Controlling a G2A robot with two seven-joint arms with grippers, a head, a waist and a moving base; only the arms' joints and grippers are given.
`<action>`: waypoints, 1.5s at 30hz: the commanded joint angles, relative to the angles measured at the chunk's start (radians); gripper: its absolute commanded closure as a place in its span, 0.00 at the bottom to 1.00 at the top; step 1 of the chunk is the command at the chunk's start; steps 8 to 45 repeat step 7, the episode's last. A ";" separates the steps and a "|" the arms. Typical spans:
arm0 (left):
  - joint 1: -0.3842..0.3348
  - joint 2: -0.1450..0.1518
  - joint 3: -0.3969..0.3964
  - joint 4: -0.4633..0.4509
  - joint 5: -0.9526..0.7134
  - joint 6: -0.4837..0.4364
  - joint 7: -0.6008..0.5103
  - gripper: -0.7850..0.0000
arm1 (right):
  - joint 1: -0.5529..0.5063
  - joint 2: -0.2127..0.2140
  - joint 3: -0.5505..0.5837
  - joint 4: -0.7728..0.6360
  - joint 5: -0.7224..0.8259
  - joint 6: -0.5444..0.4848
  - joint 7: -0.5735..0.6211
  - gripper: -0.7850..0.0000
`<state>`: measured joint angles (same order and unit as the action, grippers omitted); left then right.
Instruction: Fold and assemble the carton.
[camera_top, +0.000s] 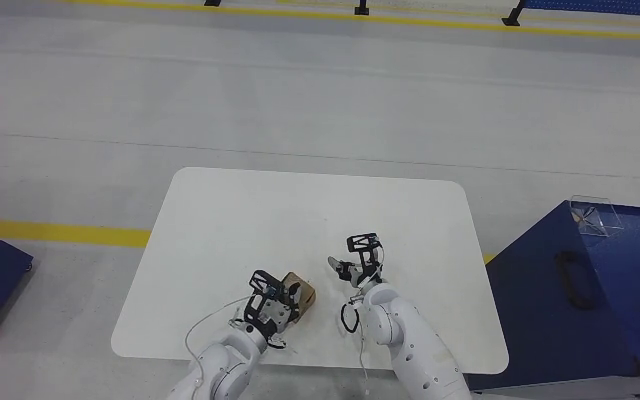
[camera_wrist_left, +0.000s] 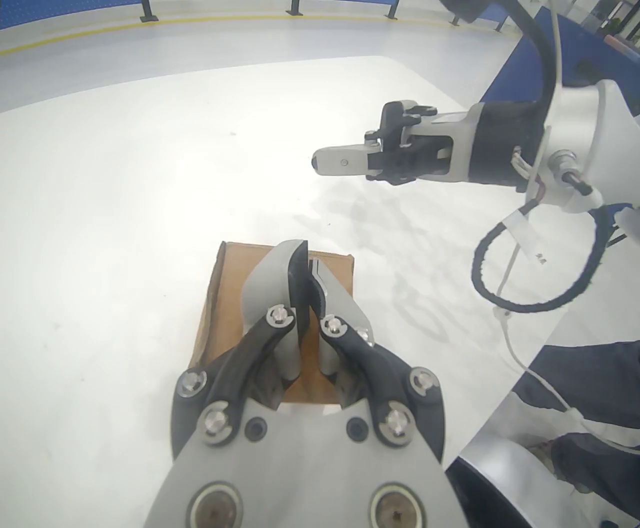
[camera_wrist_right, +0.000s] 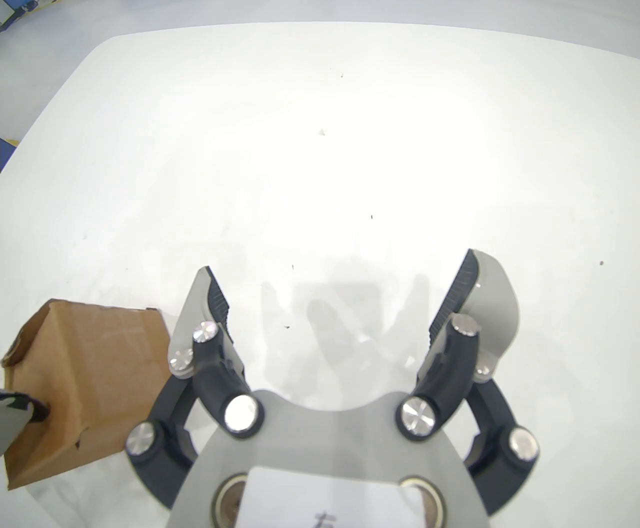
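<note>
The left pincer (camera_wrist_left: 302, 261) has its fingers drawn together above the carton (camera_wrist_left: 220, 310), which sits directly under it on the white table (camera_wrist_left: 125, 200), probably to pin it steady for folding. The right pincer (camera_wrist_right: 340, 270) is spread wide and empty above the table. The carton lies just beside one of its fingers, which suggests it is staged to work a flap.

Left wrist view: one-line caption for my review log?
Left end effector sits shut above the brown carton on the white table; right end effector hovers apart nearby.
</note>
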<state>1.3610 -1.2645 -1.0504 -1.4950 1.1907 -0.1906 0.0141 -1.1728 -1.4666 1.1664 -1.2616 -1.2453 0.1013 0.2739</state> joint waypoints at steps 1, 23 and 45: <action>0.016 0.001 -0.015 -0.022 -0.023 -0.014 0.062 1.00 | 0.000 0.000 0.000 0.000 0.000 0.000 0.000 0.00; 0.032 0.004 -0.029 -0.024 -0.029 -0.029 0.043 1.00 | 0.000 0.000 0.000 0.000 0.000 0.000 0.000 0.00; 0.032 0.004 -0.029 -0.024 -0.029 -0.029 0.043 1.00 | 0.000 0.000 0.000 0.000 0.000 0.000 0.000 0.00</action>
